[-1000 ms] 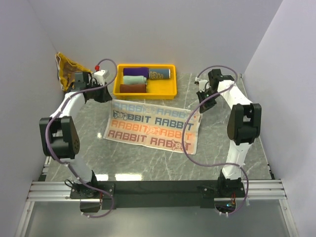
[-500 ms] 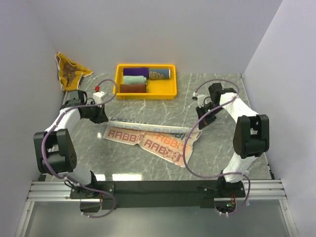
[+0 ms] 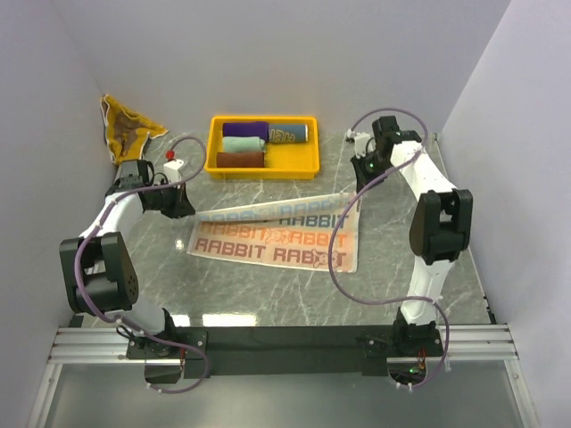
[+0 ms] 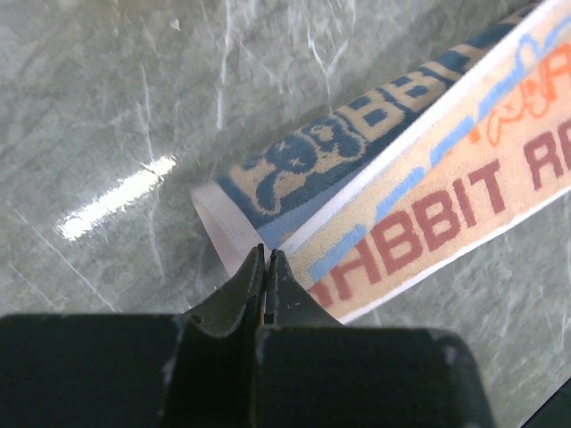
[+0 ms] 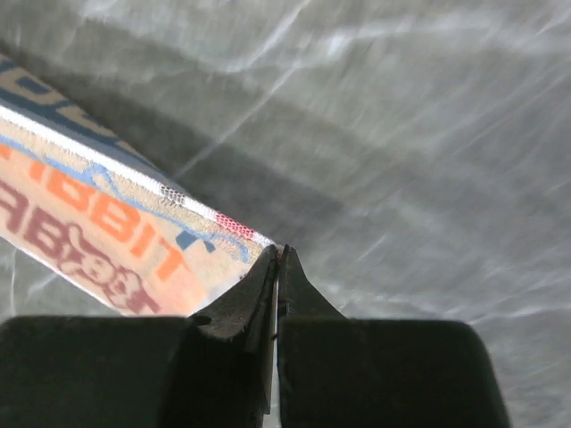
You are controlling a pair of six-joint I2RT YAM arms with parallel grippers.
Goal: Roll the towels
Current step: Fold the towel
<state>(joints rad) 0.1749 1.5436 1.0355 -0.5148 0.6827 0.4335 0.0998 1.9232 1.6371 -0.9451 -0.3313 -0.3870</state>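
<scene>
Four towels are already lying rolled in the yellow tray (image 3: 265,171) at the far side of the bench (image 3: 268,303): a purple roll (image 3: 245,129), a mint roll (image 3: 244,143), a maroon roll (image 3: 241,160) and a blue-grey roll (image 3: 288,134). So this part of the work is looking finished.

The printed towel (image 3: 277,245) with the RABBIT letters is lying in the middle of the bench and is not rolled yet. The left tool (image 4: 267,254) is pinching its far left corner with the jaws pressed together. The right tool (image 5: 279,254) is pinching the far right corner in the same way. The far edge is hanging lifted between them, while the near part is resting flat on the bench. I am judging that this is only the beginning of the fold, or the first turn of the roll.

One more piece, the yellow towel (image 3: 125,129) with the brown markings, is lying crumpled in the far left corner, well apart from both tools, and nothing is touching it. So two towels are remaining, as far as I am seeing.
</scene>
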